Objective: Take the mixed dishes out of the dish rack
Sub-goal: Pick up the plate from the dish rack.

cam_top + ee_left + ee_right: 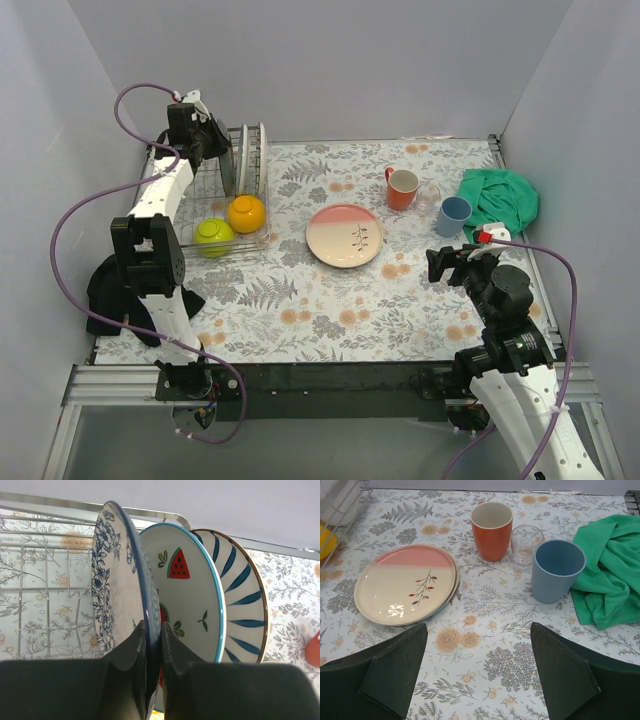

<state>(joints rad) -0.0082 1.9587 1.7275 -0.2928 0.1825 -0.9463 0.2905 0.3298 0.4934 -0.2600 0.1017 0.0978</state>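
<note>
1. The left gripper [153, 630] is at the far end of the dish rack [205, 195]. Its fingers are clamped on the rim of an upright blue-flowered plate [117, 580].
2. Just right of that plate, two more stand on edge in the rack: a watermelon-patterned plate [192, 600], then a dark-striped plate [247, 600].
3. A lime-green bowl [214, 236] and an orange-yellow bowl [246, 213] sit side by side at the rack's near end.
4. The right gripper [477, 665] hangs above the floral surface [330, 310] on the right side, fingers wide apart and holding nothing.
5. A pink-and-cream plate [344, 235] lies flat on the surface, right of the rack.
6. Farther right, an orange mug [402, 188], a clear glass [428, 195] and a light-blue cup [454, 215] stand upright, close together.
7. A green cloth [500, 198] lies bunched just beside the cup, on its right.
</note>
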